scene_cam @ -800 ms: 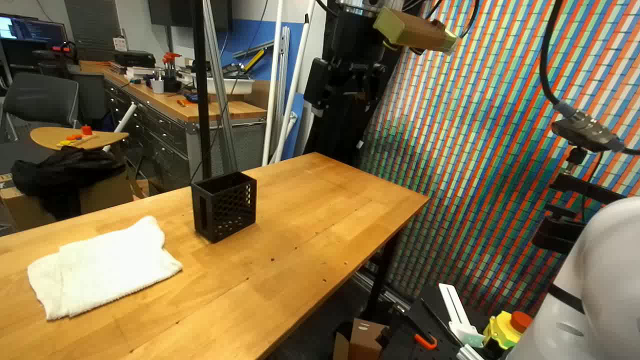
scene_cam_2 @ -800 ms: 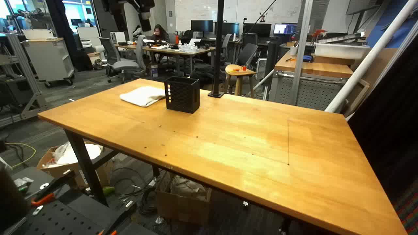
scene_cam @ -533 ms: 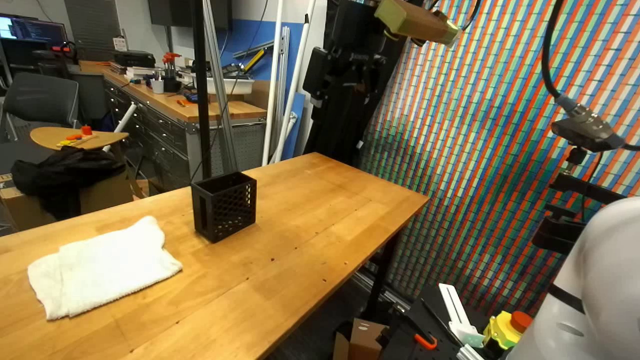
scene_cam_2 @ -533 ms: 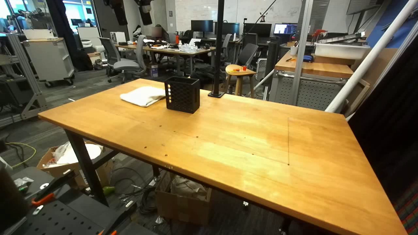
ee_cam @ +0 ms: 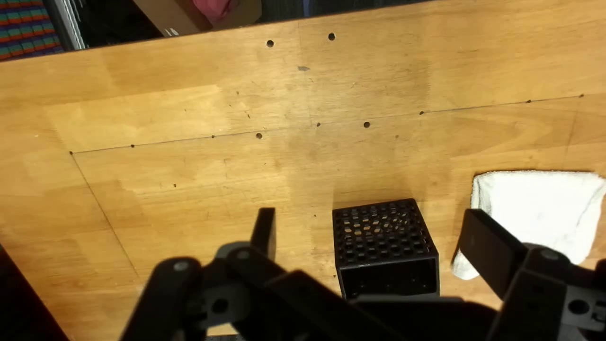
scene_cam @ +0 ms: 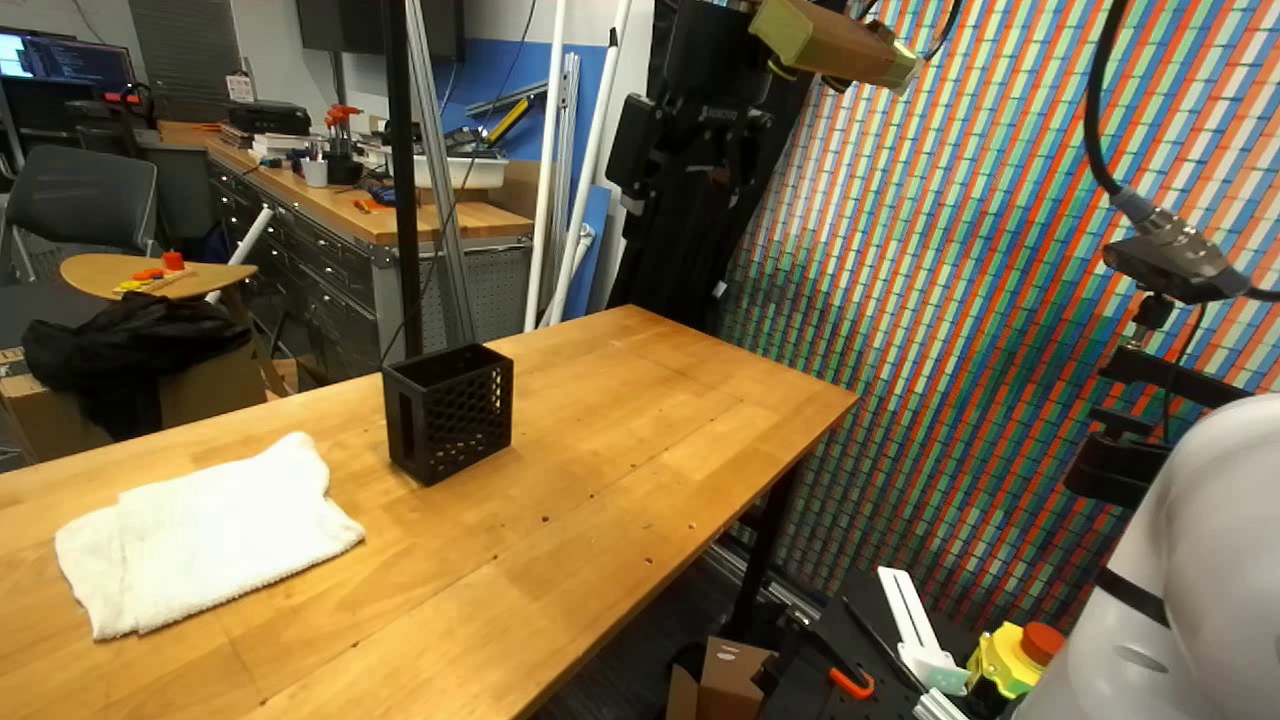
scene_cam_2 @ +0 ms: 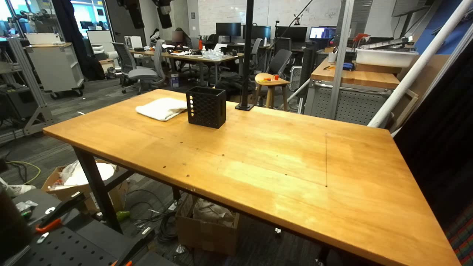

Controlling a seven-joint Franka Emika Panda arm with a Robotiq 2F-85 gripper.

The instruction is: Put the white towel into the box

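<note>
Prob at pre-grasp step: gripper (ee_cam: 370, 220) high w/ jaws spread, nothing betw, towel (scene_cam: 225, 530) on table (scene_cam: 620, 420) near but apart from box (scene_cam: 450, 425), so next prob go over towel, down, pinch a fold

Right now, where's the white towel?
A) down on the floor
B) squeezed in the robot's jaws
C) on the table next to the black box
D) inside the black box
C, because in an exterior view the white towel lies on the wooden table beside the black box, with bare wood showing between them.
</note>
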